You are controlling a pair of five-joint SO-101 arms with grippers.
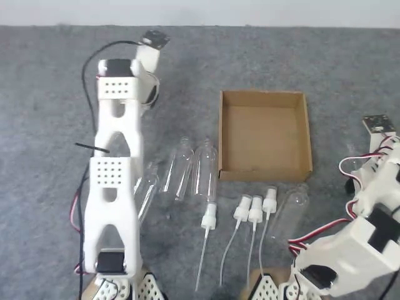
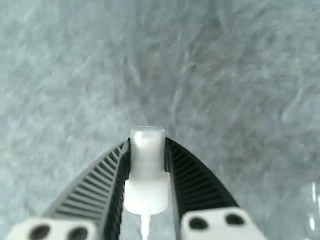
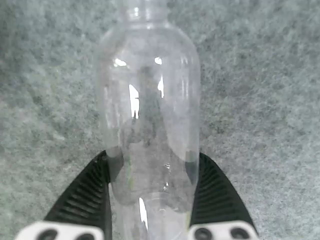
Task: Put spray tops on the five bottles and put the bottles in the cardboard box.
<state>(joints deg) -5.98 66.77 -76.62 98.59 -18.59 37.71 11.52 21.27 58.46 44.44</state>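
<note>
In the left wrist view my left gripper (image 2: 147, 143) is shut on a white spray top (image 2: 148, 170), nozzle end outward, above grey carpet. The left arm (image 1: 117, 125) stretches to the far left of the table. My right gripper (image 3: 152, 161) is shut on the lower body of a clear plastic bottle (image 3: 149, 90) whose open neck points away. The right arm (image 1: 375, 194) stands at the table's right edge. The open cardboard box (image 1: 307, 134) sits at centre right. Three clear bottles (image 1: 178, 169) lie left of it, and another bottle (image 1: 291, 209) lies in front.
Several white spray tops (image 1: 255, 211) with long dip tubes lie in a row in front of the box, near the front edge. One of the three bottles (image 1: 147, 187) lies partly under the left arm. Grey carpet covers the table.
</note>
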